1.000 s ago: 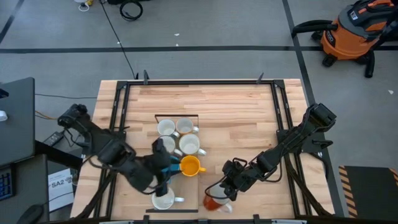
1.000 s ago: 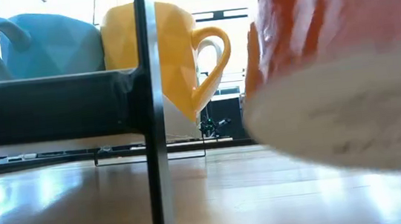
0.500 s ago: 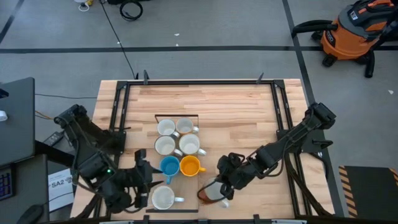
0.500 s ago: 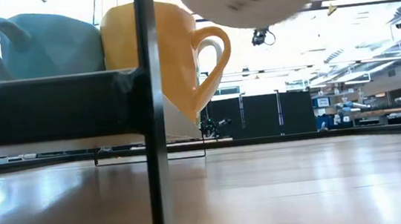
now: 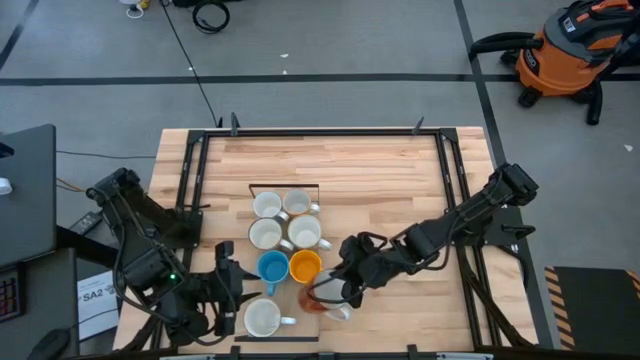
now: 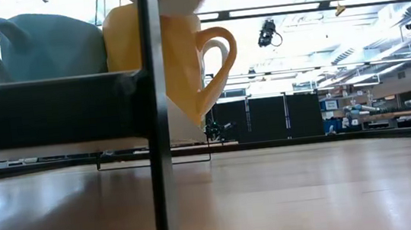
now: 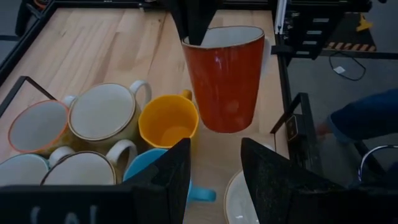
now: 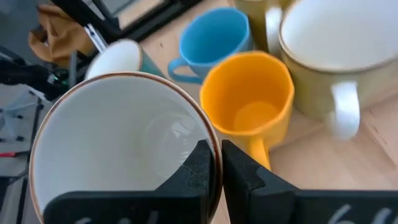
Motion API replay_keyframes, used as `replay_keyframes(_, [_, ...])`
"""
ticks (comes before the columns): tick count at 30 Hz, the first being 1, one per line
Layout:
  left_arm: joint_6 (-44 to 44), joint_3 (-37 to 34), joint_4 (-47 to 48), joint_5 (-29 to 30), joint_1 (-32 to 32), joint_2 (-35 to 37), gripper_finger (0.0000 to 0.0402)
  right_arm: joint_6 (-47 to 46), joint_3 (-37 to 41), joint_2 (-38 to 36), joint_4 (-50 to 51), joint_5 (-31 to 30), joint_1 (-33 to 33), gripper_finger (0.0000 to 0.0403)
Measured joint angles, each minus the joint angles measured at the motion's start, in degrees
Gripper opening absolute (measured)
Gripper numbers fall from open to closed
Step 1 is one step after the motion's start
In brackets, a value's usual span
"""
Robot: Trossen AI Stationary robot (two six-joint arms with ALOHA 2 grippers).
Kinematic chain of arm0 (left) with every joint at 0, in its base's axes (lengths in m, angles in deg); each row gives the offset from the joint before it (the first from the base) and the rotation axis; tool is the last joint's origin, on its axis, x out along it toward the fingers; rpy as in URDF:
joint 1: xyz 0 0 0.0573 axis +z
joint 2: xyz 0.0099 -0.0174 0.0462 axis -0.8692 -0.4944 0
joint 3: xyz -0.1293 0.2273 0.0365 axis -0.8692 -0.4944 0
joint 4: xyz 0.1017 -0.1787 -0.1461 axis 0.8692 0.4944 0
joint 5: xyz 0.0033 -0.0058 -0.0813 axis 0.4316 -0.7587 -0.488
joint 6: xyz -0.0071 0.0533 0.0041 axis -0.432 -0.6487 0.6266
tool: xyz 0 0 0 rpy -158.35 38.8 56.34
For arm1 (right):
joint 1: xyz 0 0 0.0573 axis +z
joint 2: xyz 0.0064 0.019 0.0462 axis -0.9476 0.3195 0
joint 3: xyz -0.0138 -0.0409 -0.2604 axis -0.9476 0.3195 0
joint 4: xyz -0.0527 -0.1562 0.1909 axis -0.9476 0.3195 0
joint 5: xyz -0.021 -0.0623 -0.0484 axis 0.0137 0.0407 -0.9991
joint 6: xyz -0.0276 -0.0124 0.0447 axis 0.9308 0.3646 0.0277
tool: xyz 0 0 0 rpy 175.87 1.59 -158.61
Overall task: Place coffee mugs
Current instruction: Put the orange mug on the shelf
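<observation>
Butcher-block planks of a wooden table (image 5: 370, 180) carry the whole scene, and near its front edge we see the orange-red mug (image 5: 322, 298) held off the wood by the right gripper (image 5: 346, 283), whose fingers are pinched tight on the mug's rim, one inside and one outside. In the left wrist view this mug (image 7: 225, 78) hangs upright, its long axis vertical and its white-lined mouth up, tapering toward the base; from above we can make out its white handle pointing toward the right front corner. It sits just beside the yellow mug (image 5: 304, 266), which stands next to the bright blue mug (image 5: 272, 267). Behind those two we count four cream and white mugs (image 5: 285, 220) packed two by two inside a thin black wire frame (image 5: 284, 187). A white mug (image 5: 263, 319) stands alone at the front edge, close to the left gripper (image 5: 228, 300), whose fingers stand apart and grasp nothing.

Black rails edge the table on both sides. Beyond it we see grey floor with dark tape lines, an orange shop vacuum (image 5: 567, 52) at the far right, and in the low view a bright hall with ceiling strip lights.

Compared with a second ago, we find the orange-red mug carried from the front edge leftward toward the yellow mug, and the left arm drawn back from the cluster.
</observation>
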Motion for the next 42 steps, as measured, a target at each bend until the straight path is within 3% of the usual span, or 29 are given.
replay_keyframes(6, [-0.01, 0.00, -0.04, 0.00, 0.00, 0.00, 0.0149, 0.62, -0.09, 1.80, -1.93, -1.83, 0.41, 0.0027])
replay_keyframes(16, [0.03, -0.04, -0.47, -0.01, 0.00, -0.02, 0.0149, 1.93, -0.07, 9.50, -8.62, 3.22, -0.16, 0.0027])
replay_keyframes(34, [0.03, -0.04, -0.56, 0.01, 0.00, -0.07, 0.0149, 4.83, 0.00, 11.22, -11.66, 2.80, -0.55, 0.0036])
replay_keyframes(42, [0.05, -0.04, -0.69, 0.01, 0.00, -0.07, 0.0149, 4.76, 0.00, 11.25, -12.88, 4.07, -0.99, 0.0059])
